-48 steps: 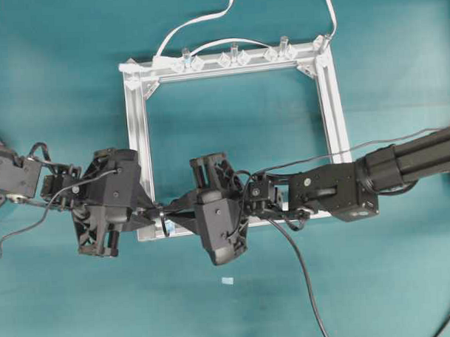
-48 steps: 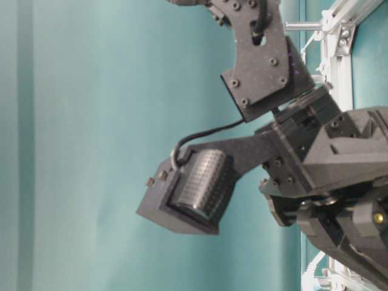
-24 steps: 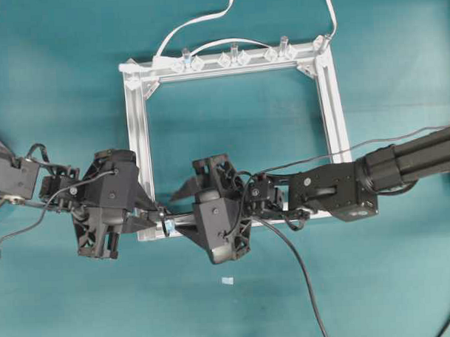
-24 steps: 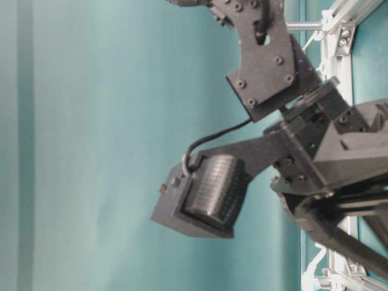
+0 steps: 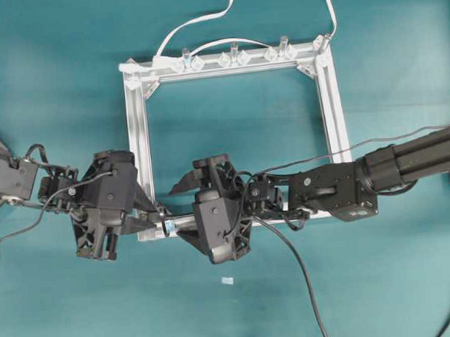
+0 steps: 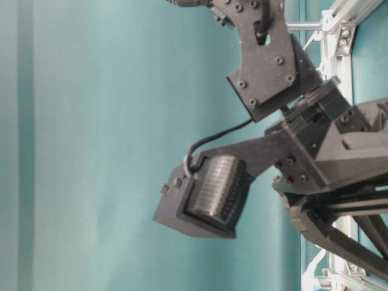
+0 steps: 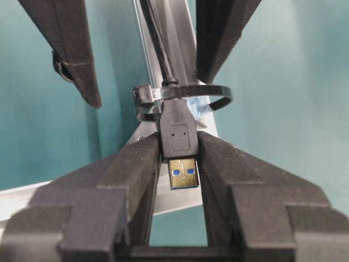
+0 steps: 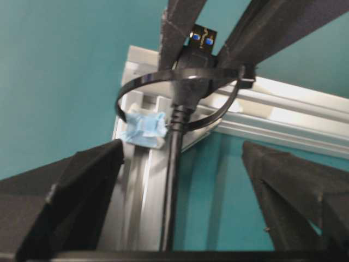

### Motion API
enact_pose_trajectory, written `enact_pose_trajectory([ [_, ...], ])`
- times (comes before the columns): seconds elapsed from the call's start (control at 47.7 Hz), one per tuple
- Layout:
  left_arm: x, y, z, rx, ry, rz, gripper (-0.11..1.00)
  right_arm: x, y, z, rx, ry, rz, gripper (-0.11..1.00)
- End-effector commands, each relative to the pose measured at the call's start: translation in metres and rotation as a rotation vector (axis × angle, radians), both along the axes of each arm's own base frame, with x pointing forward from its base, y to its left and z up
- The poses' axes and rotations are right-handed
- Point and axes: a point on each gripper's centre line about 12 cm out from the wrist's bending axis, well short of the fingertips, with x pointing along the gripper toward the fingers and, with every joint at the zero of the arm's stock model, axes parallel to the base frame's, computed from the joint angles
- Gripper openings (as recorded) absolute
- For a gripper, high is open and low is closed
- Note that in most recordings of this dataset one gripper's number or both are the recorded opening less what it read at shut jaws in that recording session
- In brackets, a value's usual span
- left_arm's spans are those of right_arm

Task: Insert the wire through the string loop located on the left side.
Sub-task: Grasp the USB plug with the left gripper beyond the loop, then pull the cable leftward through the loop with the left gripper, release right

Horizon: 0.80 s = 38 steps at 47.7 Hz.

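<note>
At the frame's (image 5: 139,134) near-left corner the wire's (image 8: 173,180) plug sits through the string loop (image 8: 163,82), pinched by the left gripper (image 7: 179,164), while the right gripper (image 8: 180,180) stands spread wide; next, I'd judge, draw the wire further through.

Two black hands, left (image 5: 147,214) and right (image 5: 183,207), meet at the silver frame's (image 5: 332,105) lower-left corner (white cable (image 5: 194,23) trails at the upper edge).
</note>
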Motion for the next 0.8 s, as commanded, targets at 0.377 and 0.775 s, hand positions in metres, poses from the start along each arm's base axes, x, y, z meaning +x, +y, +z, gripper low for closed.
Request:
enact_pose_trajectory([
  [0.377,-0.026,0.001,0.016,-0.019,-0.013,-0.006,0.24,0.003,0.001,0.017,0.005,-0.038,0.002,0.96],
  [0.775,-0.071,0.005,0.025,-0.034,0.056,-0.008,0.24,0.002,0.002,0.015,0.009,-0.022,0.007,0.96],
])
